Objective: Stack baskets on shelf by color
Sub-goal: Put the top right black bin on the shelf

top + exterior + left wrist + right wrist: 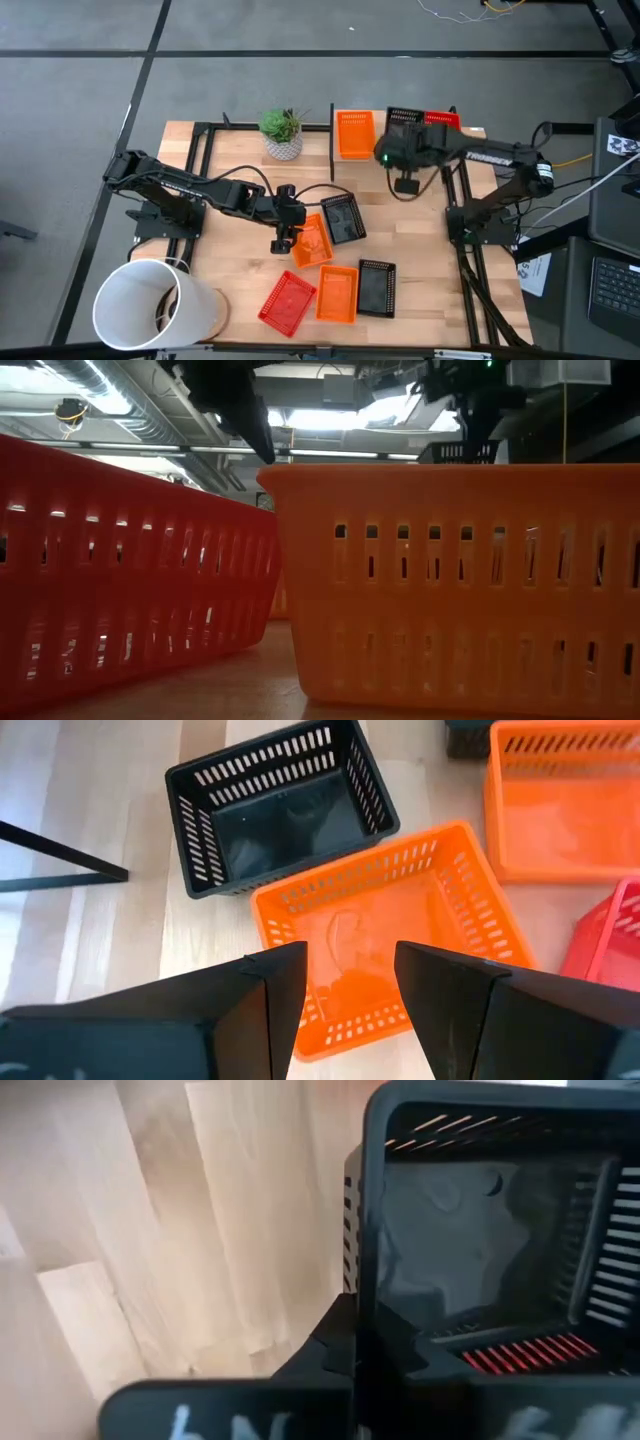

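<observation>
My right gripper (405,142) hangs over the shelf (476,132) at the far right, shut on a black basket (405,118) that also shows high up in the low view (465,452). An orange basket (353,133) stands on the shelf to its left and a red basket (442,120) to its right. At mid-table my left gripper (350,1010) is open above another orange basket (385,935), its fingers apart over the near wall without touching. A black basket (280,810) lies just beyond that one. My right gripper holds the black basket by one side wall at its rim (362,1295), coming from above and slanting down. One dark finger (335,1345) shows outside that wall; the other shows inside the basket. The basket is lifted clear, roughly level, with red slats (520,1352) showing beneath.
Near the table's front edge lie a red basket (288,302), an orange basket (337,293) and a black basket (377,287). A big white bucket (150,305) stands at the near left corner, and a potted plant (283,130) at the back, left of the shelf.
</observation>
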You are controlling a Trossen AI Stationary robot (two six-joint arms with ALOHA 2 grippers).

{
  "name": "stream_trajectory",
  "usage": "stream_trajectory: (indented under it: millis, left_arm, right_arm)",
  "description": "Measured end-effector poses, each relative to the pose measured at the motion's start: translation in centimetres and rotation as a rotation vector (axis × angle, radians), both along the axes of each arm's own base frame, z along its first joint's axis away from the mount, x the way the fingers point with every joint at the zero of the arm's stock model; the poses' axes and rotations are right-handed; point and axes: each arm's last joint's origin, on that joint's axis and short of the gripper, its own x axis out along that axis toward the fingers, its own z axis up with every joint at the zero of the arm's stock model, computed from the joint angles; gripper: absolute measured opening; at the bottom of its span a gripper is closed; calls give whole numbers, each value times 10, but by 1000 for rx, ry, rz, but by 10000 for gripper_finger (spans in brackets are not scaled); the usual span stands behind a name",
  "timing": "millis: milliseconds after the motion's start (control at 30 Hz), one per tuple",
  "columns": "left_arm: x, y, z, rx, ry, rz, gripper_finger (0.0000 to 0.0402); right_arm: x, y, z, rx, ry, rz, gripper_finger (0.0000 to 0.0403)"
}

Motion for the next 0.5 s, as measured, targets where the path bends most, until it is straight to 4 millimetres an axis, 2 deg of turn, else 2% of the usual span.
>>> stream_trajectory:
  millis: [100, 267, 500]
  left_arm:
    - [0, 0, 0, 12, 8, -9, 147]
    - [-1, 0, -1, 13, 11, -9, 147]
    - [-1, 0, -1, 13, 11, -9, 147]
  right_arm:
    - [-3, -16, -2, 30, 19, 22, 0]
    - [1, -28, -8, 125, -45, 135, 0]
    - [-8, -44, -26, 156, 5, 76, 0]
